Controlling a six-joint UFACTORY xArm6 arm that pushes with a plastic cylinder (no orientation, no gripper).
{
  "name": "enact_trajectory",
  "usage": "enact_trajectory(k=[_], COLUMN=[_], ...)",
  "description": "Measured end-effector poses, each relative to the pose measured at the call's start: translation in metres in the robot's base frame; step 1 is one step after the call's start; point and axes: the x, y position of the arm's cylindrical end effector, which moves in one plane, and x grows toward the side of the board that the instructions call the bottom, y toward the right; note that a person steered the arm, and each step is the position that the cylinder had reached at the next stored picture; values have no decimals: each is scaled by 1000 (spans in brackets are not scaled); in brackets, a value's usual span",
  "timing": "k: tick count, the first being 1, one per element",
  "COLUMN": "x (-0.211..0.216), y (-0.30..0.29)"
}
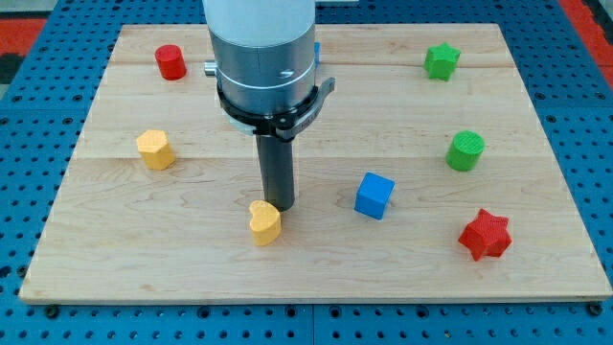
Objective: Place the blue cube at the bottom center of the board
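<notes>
My tip (pixel 279 206) sat touching the yellow heart-shaped block (pixel 264 221); no jaws on this rod; blue plastic cube (pixel 374 195) lay right of centre, unpushed; whole move to bottom centre remained.

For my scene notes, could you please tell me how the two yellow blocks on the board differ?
The yellow heart-shaped block lies near the board's bottom centre, right at my tip; the yellow hexagonal block sits apart at the view's left, well away from my tip. The first shows a notched, lobed top; the second has flat sides and a flat top. Both share the same yellow colour and similar size.
</notes>
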Motion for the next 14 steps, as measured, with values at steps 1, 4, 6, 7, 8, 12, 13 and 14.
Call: enact_trajectory(k=[1,4,6,7,8,12,13,14], x=[-4,23,24,26,28,70,74,74], y=[13,-9,-59,-78,-96,-44,-49,-56])
